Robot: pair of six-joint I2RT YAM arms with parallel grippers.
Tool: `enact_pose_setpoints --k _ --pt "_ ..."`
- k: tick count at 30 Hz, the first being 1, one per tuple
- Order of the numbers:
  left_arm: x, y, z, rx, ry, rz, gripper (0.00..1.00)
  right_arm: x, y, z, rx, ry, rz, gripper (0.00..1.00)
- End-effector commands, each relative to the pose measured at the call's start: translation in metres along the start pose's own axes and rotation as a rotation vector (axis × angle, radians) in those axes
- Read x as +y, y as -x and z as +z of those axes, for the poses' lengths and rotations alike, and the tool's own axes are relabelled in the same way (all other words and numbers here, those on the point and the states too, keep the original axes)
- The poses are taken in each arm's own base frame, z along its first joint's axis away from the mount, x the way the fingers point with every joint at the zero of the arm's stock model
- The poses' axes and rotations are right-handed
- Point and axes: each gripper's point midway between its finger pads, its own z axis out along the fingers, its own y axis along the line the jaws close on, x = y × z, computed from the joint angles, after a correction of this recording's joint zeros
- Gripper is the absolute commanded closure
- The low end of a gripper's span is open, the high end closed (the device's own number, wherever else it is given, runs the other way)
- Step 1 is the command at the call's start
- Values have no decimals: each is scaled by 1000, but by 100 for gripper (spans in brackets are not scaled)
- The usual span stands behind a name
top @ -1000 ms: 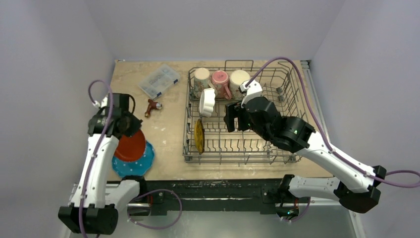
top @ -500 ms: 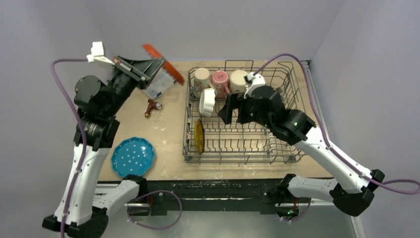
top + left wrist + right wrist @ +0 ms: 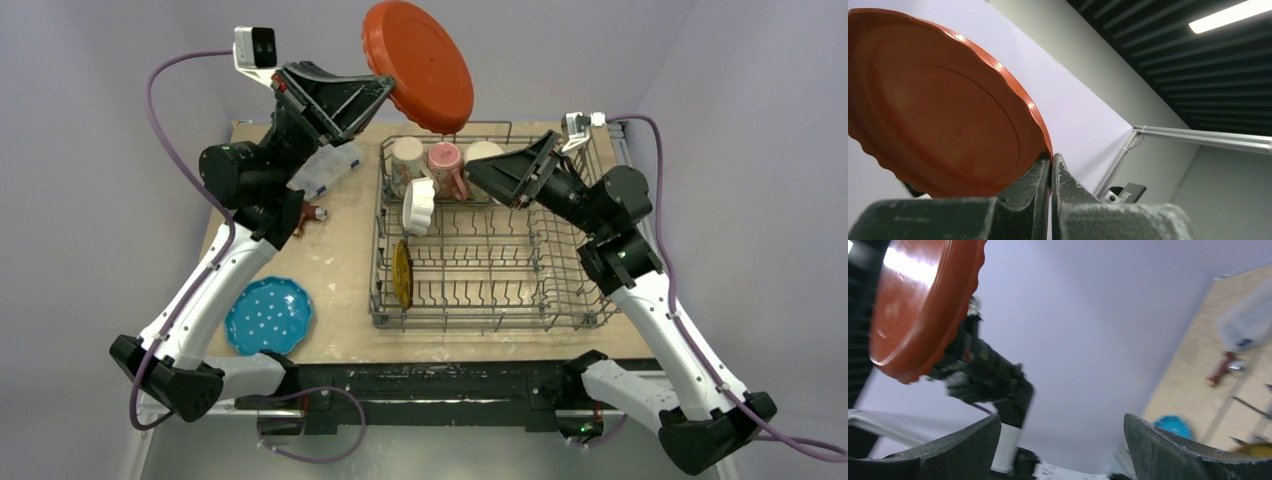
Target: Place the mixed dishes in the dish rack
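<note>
My left gripper is shut on the rim of the orange plate, holding it high above the dish rack's far left corner; its jaws pinch the plate's edge. My right gripper hangs open and empty over the rack's back, facing the orange plate. In the rack stand a cream mug, a pink mug, a second cream mug, the white bowl and the yellow plate. The blue plate lies on the table at front left.
A clear compartment box and a small red-brown tool lie on the table left of the rack, under my left arm. Walls close in on the left, back and right.
My left arm swung the orange plate from the table's left up high toward the rack. My right gripper rose higher over the rack, turned leftward and opened wider.
</note>
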Motion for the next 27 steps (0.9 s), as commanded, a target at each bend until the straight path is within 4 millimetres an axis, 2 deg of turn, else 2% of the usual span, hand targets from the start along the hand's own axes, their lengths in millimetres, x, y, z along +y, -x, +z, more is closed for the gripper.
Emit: enact_pose_setpoints --k 1,4,7,12,16,21,23,25,27 --pt "-82 -1 -2 6 -281 65 100 83 18 -14 -36 376 158 6" --pt "-81 -1 -3 -13 -304 31 100 103 32 -22 -114 463 153 5" --pt "-82 -6 -4 -11 -333 0 100 116 39 -19 -126 473 143 4" --pt "-82 -14 -6 -4 -359 -45 100 160 35 -14 -105 631 176 4" --pt "-79 -16 -8 -7 -377 -92 100 187 26 -3 -88 662 149 4" --pt "-81 -22 -15 11 -386 -134 100 195 32 -3 -147 691 188 5" --pt "-80 -24 -19 17 -376 -143 100 195 35 0 -162 678 199 8" --pt "-77 -31 -23 49 -358 -146 100 195 39 0 -180 677 229 16" --pt "-73 -39 -29 80 -340 -152 100 197 43 -5 -205 687 257 29"
